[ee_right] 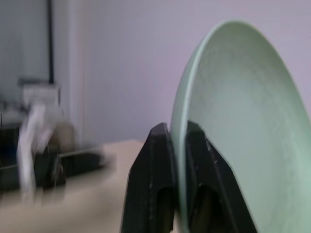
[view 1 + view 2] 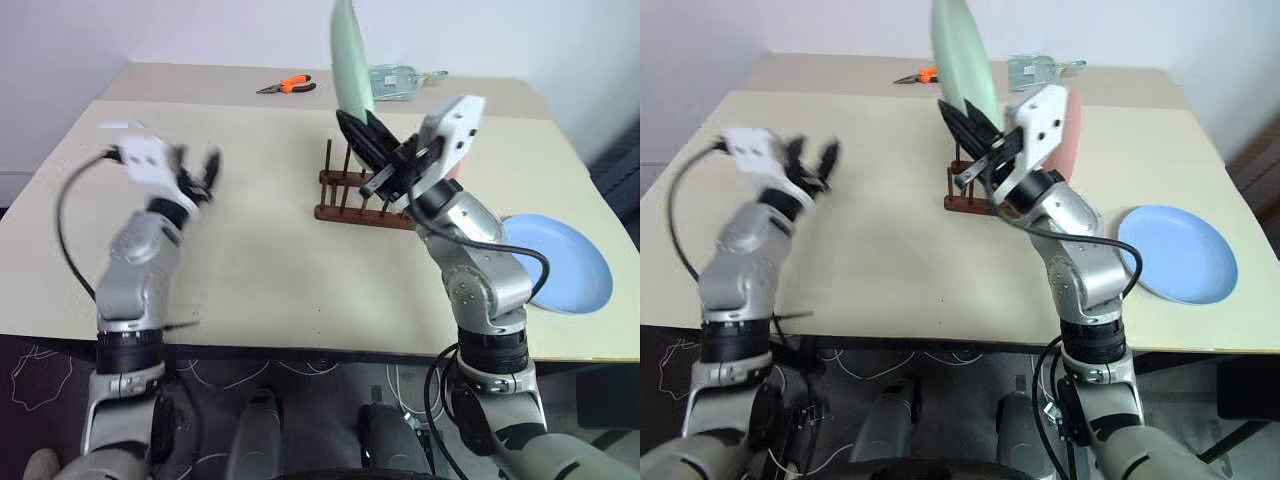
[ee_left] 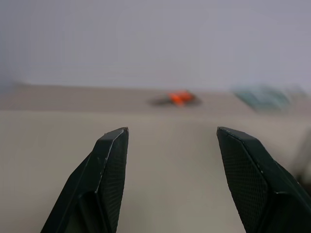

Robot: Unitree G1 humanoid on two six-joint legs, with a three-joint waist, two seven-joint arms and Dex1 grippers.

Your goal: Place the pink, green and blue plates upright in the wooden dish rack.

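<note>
My right gripper (image 2: 362,132) is shut on the lower rim of the green plate (image 2: 349,58), holding it upright on edge above the wooden dish rack (image 2: 352,196). In the right wrist view both fingers (image 1: 154,160) pinch the green plate's rim (image 1: 243,121). The pink plate (image 2: 1072,128) stands upright behind my right wrist, over the rack's right end. The blue plate (image 2: 556,262) lies flat on the table at the right, near the front edge. My left gripper (image 2: 200,168) is open and empty above the left side of the table, far from the rack.
Orange-handled pliers (image 2: 290,86) and a clear plastic container (image 2: 400,80) lie at the back of the beige table (image 2: 260,260). A seam runs across the table in front of them.
</note>
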